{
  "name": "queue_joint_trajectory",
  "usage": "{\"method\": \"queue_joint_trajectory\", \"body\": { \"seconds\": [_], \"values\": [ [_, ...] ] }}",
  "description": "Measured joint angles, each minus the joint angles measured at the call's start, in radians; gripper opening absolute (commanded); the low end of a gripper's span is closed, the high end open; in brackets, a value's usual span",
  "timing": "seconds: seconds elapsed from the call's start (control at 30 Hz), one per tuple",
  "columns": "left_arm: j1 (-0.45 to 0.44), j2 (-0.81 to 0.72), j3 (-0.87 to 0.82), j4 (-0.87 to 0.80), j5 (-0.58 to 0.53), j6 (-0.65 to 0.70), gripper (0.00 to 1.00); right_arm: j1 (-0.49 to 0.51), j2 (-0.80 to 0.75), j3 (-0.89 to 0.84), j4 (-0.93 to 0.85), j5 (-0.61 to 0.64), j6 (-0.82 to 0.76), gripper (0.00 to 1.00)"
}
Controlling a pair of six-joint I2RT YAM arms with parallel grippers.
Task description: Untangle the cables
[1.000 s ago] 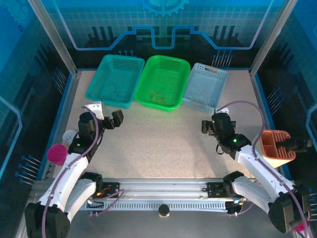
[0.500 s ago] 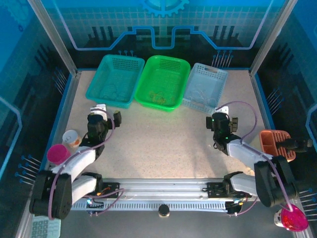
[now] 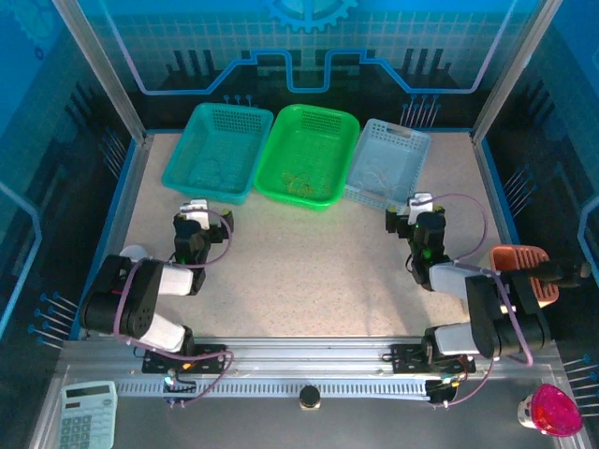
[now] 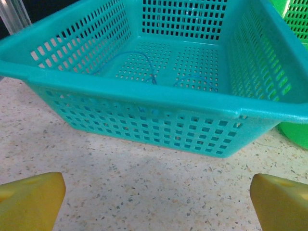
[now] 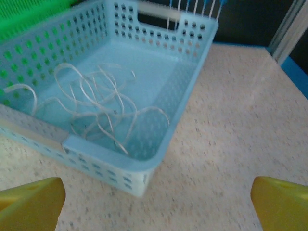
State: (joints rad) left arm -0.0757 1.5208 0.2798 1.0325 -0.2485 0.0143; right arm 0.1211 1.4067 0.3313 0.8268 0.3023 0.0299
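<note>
The cables lie sorted in three baskets. A thin blue cable (image 4: 144, 65) curls on the floor of the teal basket (image 4: 144, 96). White cables (image 5: 96, 103) loop loosely in the light blue basket (image 5: 159, 159). Yellowish cables (image 3: 298, 180) rest in the green basket (image 3: 328, 201). My left gripper (image 3: 206, 223) hovers low just in front of the teal basket, open and holding nothing; its yellow fingertips (image 4: 29, 199) stand wide apart. My right gripper (image 3: 414, 213) sits by the near right corner of the light blue basket, also open and holding nothing, fingertips (image 5: 281, 202) spread.
The baskets stand side by side along the back of the speckled table (image 3: 309, 262). An orange holder (image 3: 522, 271) is at the right edge, a calculator (image 3: 89, 412) at the near left and a pink cup (image 3: 554, 410) at the near right.
Both arms have lowered their grippers somewhat. The right gripper has shifted a little toward the light blue basket. Both grippers stay open.
</note>
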Motion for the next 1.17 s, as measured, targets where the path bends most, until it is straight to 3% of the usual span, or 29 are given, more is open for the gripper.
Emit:
{"method": "queue_joint_trajectory", "body": {
  "seconds": [0.1,0.47,1.17],
  "values": [
    [0.003,0.044,-0.001,0.019,0.020,0.008,0.99,0.000,0.138,-0.066,0.158,-0.024,-0.009,1.00],
    [0.067,0.043,0.099,-0.094,0.132,-0.008,0.99,-0.040,0.137,0.054,0.079,-0.093,-0.006,1.00],
    [0.065,0.043,0.099,-0.116,0.136,-0.014,0.99,-0.035,0.137,0.054,0.061,-0.087,-0.008,1.00]
  ]
}}
